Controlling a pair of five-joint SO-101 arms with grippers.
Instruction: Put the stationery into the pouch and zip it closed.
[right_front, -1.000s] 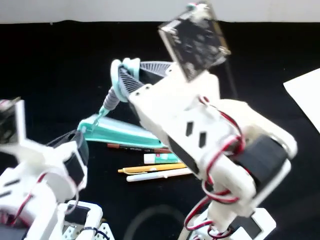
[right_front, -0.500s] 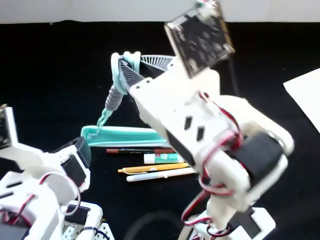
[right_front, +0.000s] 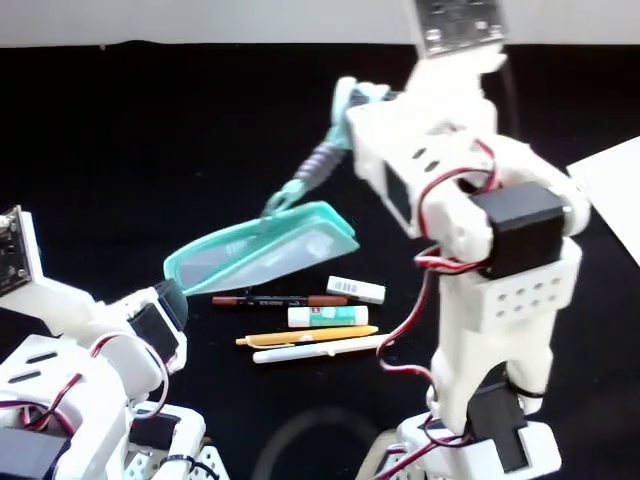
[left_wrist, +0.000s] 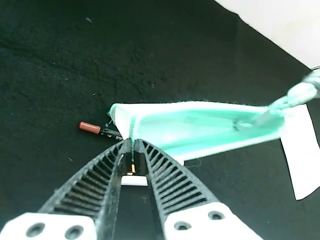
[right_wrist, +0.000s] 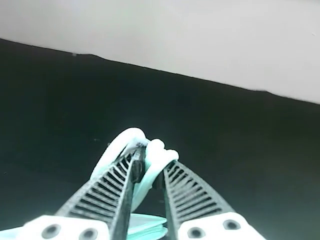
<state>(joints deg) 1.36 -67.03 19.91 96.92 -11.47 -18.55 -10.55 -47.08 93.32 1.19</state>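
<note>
The jaws of the left gripper (left_wrist: 133, 146) pinch the end corner of the teal pouch (right_front: 265, 252), and those of the right gripper (right_wrist: 148, 161) pinch its wrist strap (right_front: 310, 175), so the pouch hangs tilted just above the pens (right_front: 305, 337) on the black surface (right_front: 120, 150). With the stationery outside, the strap pull should probably run straight along the zipper (left_wrist: 200, 144), with the left grip anchoring the corner against twisting.

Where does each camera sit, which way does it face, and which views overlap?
High view: fixed above the arms' base side, facing down over the table; both arms, the pouch and pens show.
Left wrist view: on its arm, looking along the left end effector, shut on the pouch's corner.
Right wrist view: on its arm, looking past the right end effector, shut on the pouch strap, toward the wall.
Shared: high and left wrist views both show the pouch and brown pen.
</note>
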